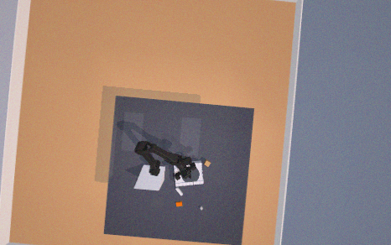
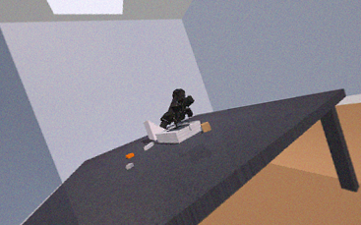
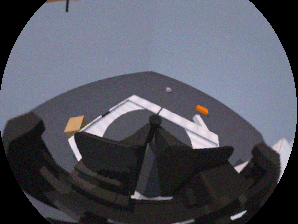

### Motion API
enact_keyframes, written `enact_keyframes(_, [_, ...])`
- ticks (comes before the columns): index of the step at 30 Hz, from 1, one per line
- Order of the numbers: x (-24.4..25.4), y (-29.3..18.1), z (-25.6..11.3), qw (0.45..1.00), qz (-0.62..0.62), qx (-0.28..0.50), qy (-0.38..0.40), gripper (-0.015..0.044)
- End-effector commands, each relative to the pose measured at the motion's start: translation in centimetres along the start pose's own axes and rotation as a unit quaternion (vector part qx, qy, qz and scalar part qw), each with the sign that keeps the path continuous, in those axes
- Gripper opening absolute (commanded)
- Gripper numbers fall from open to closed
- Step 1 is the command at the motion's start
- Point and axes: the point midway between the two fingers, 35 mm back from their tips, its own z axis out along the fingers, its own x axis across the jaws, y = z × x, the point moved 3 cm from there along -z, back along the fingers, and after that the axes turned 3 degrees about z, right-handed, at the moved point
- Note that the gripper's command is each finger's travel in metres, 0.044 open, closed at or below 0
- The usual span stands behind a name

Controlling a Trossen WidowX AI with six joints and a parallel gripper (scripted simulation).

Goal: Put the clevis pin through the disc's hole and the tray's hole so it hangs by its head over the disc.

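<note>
Across dark surface (image 1: 226,210) (image 2: 161,190) (image 3: 225,112), grasping pin (image 3: 155,120) in gripper (image 1: 187,171) (image 2: 176,123) (image 3: 152,127), head at fingertips, over disc (image 1: 195,174) (image 3: 120,126) inside tray (image 1: 201,179) (image 2: 177,136) (image 3: 134,101); probably needs shank lined up with hidden holes, depth unclear.

My tool (image 1: 187,173) (image 2: 177,121) (image 3: 152,127) looks like matt black plastic, and the round pin head (image 3: 155,119) at its fingertips is dark, with a dull sheen. The disc (image 3: 125,126) reads as flat dark grey, unpolished; the tray (image 1: 189,183) (image 2: 178,135) (image 3: 150,104), smooth pale painted metal. My desk (image 1: 143,214) (image 2: 170,183) (image 3: 95,100) is matt charcoal, streaked like wood grain along its edge. The tan block (image 1: 207,164) (image 2: 206,127) (image 3: 76,125) resembles plain, unvarnished wood; the orange one (image 1: 179,204) (image 2: 129,155) (image 3: 202,110), matt plastic.
</note>
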Motion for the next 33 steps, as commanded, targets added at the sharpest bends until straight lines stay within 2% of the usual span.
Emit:
enact_keyframes(1, [0.26, -0.03, 0.03, 1.0, 0.002, 0.002, 0.002, 0.0])
enact_keyframes(33, [1.14, -0.03, 0.11, 1.0, 0.002, 0.002, 0.002, 0.0])
